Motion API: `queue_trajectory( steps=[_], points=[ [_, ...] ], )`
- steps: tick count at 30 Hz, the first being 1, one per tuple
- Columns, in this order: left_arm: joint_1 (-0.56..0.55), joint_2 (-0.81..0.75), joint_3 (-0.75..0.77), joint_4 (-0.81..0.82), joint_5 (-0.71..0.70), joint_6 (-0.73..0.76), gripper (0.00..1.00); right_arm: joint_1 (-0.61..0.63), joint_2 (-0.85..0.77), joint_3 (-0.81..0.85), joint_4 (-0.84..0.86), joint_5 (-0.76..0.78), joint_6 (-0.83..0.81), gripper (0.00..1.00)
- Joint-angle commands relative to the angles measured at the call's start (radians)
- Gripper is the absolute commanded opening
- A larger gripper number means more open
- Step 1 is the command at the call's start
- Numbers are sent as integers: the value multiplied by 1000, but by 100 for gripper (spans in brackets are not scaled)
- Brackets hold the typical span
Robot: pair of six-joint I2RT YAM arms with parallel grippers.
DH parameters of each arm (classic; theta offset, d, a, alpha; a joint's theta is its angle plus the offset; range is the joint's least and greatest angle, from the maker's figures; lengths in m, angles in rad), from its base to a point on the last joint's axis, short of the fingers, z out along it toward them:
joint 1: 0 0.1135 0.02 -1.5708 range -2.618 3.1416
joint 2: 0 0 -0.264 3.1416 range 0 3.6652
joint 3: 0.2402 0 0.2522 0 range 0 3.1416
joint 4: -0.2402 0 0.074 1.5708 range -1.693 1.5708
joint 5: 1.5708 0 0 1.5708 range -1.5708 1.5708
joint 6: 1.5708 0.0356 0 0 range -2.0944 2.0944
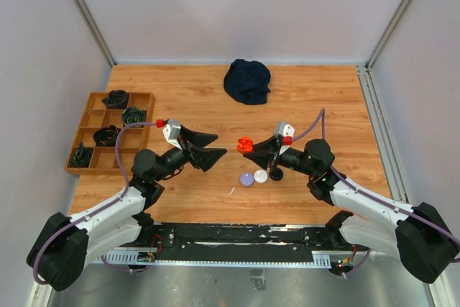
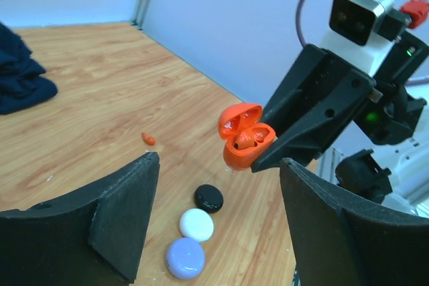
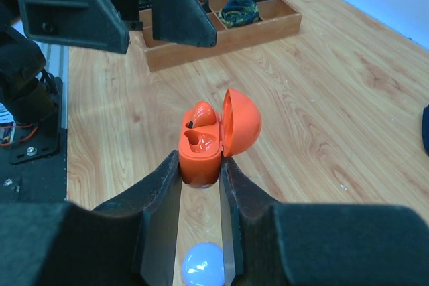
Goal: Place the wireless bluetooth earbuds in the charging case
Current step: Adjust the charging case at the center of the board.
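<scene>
**A:** What sits nearest the arm bases?

**B:** Three coin-like plastic rounds in a short row on the wooden table [image 1: 180, 91]: a lilac round [image 1: 247, 179], a white round [image 1: 260, 175] and a black round [image 1: 276, 175]. Neither gripper touches them.

**A:** And the case?

**B:** Just past them, held off the table, is the glossy red-orange plastic charging case [image 3: 200, 155], its hinged lid tipped open. One well looks to hold a bud already. I cannot tell whether the other is free.

**A:** How will the pieces handle?

**B:** A tiny red-orange plastic earbud [image 2: 149, 139] lies loose on the wood beyond the rounds, well apart from both grippers. I judge it very light, hard and slick, and rounded enough to roll or squirt out from broad pads. Take it low across its fattest part with a gentle squeeze. The case is rigid but smooth, and its hinge is probably the weak spot, so the shell is the place to grip.

**A:** The pincers?

**B:** The right gripper [image 3: 201, 165] is clamped on the case's lower shell, one finger on each side. The left gripper [image 1: 221, 143] is spread wide, holds nothing and faces the case.

**A:** Farther back?

**B:** A wooden compartment tray [image 1: 92, 98] with dark coiled items sits at the left, and a crumpled navy cloth [image 1: 247, 80] lies farthest away
</scene>
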Motion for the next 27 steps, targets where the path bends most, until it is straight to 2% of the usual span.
queue_trajectory(
  steps=[1,8,12,18,27],
  points=[
    [19,75,-9,246,170,-22,77,-15,-3,52,25,-33,40,11],
    [19,159,-18,433,271,-28,66,-15,-24,77,41,-63,66,12],
    [19,162,-25,445,291,-21,56,-14,-20,75,88,-85,82,12],
    [18,194,-31,492,307,-29,49,-10,12,62,207,-123,125,12],
    [7,298,-29,667,357,-106,47,15,54,78,290,-171,142,12]
  ],
)
